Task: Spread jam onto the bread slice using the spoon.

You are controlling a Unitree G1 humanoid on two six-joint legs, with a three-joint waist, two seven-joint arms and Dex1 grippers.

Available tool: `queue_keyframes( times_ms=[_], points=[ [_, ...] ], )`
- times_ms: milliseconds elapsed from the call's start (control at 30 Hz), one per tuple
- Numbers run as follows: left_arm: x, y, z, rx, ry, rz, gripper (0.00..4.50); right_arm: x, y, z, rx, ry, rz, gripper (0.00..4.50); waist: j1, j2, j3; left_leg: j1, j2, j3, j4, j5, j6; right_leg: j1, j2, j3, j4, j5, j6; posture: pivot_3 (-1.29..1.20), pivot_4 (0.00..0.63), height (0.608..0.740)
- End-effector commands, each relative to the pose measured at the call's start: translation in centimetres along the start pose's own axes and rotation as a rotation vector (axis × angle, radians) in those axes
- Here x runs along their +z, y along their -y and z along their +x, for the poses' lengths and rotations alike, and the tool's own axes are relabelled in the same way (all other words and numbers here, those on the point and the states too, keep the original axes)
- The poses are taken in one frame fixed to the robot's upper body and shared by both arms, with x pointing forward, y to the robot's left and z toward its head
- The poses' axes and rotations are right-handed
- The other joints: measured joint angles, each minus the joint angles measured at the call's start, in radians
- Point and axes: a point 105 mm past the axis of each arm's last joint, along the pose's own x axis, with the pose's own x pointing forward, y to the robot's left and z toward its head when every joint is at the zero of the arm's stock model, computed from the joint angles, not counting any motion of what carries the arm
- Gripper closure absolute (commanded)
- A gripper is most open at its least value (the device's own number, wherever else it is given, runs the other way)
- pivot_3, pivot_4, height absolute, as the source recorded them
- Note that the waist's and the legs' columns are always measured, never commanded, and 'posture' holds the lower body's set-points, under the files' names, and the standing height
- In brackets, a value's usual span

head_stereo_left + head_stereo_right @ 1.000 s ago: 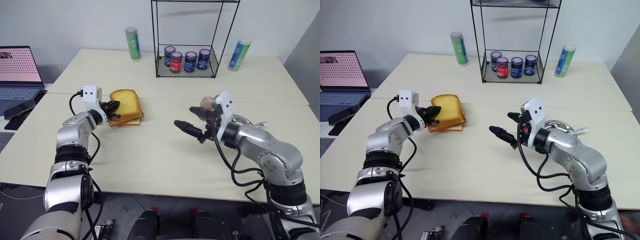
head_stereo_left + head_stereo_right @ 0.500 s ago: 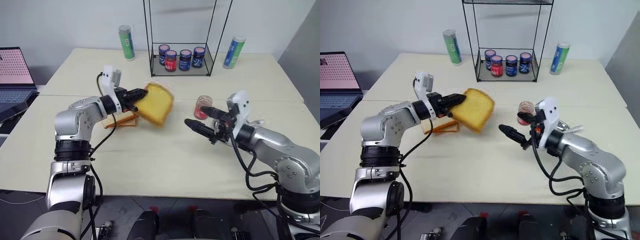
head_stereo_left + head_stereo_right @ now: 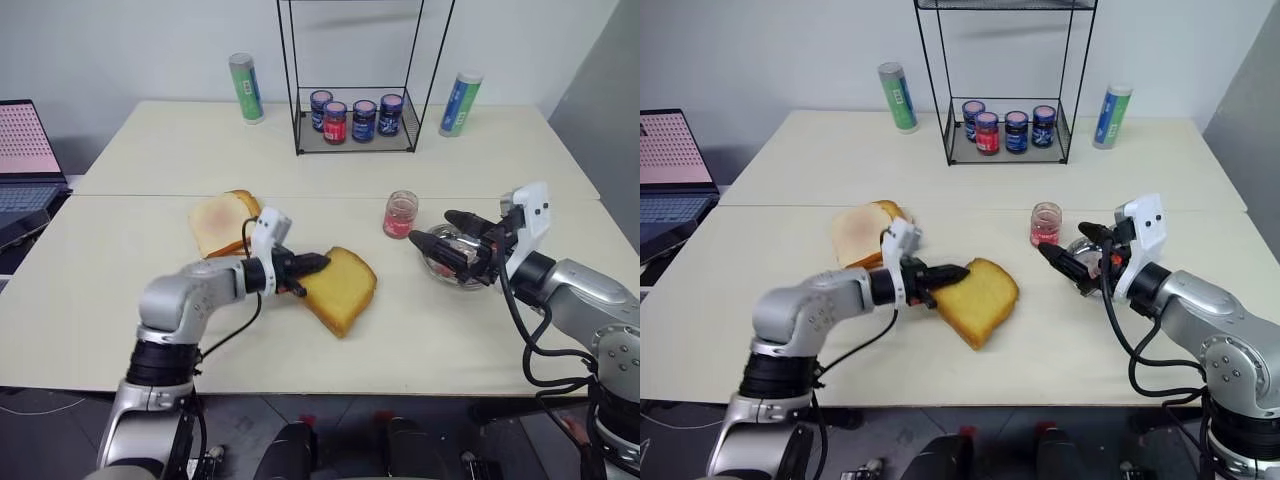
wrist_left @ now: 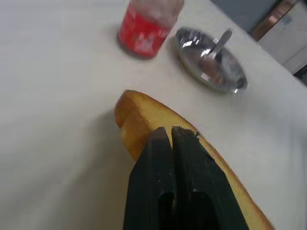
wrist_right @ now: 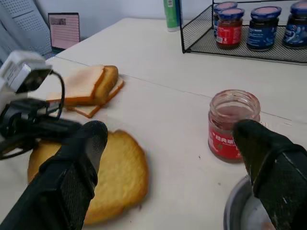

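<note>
Ideally the left gripper [image 3: 952, 272], clamped on the bread [image 3: 980, 300], lets it settle flat on the table [image 3: 790, 160] before releasing, clear of the pale slices [image 3: 862, 228]. Its arm lies low, reaching rightward. Further right sit the jam [image 3: 1046, 223] and spoon [image 4: 219, 42]; the right gripper [image 3: 1065, 250], fingers spread and empty, hovers level by the dish [image 4: 211, 60].

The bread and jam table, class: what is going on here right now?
The left gripper is shut on the bread slice, which is held above the table in front of the robot. The right gripper, jaws wide open, hovers over the metal bowl where the spoon rests. The jam stands untouched beside the bowl. Paler slices lie further back.
</note>
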Motion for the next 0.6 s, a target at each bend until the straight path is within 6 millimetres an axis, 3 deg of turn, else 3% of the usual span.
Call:
queue_keyframes(
  times_ms=[33,233,367,600],
  points=[
    [0.5,-1.2,1.2,0.125,0.066,0.113,4.49,1.3,-0.1,-0.7,-0.015,0.049,-0.028,0.00,0.004,0.000,0.000,0.000,0.000,0.000,0.000,0.000,0.000,0.000,0.000,0.000,0.000,0.000,0.000,0.00,0.150,0.740],
    [0.2,-2.5,2.9,0.241,0.155,0.107,4.49,0.3,1.7,-1.8,-0.112,0.028,-0.004,0.00,0.008,0.000,0.000,0.000,0.000,0.001,0.000,0.000,0.000,0.001,-0.001,0.000,-0.001,0.000,0.000,0.00,0.150,0.740],
    [0.1,-2.0,3.1,0.202,0.164,0.094,4.49,0.1,2.4,-2.6,-0.144,0.027,0.011,0.00,0.008,0.000,0.000,0.000,0.000,0.001,0.000,0.000,0.000,0.001,-0.001,0.000,0.000,0.000,0.000,0.00,0.150,0.740],
    [-0.6,-1.8,1.8,0.157,0.118,0.139,2.98,-1.0,5.2,-4.7,-0.274,0.004,0.051,0.00,0.005,0.000,0.000,0.001,0.000,0.001,0.000,0.000,0.000,0.002,0.000,0.000,0.000,0.000,0.000,0.00,0.150,0.740]
  ],
)
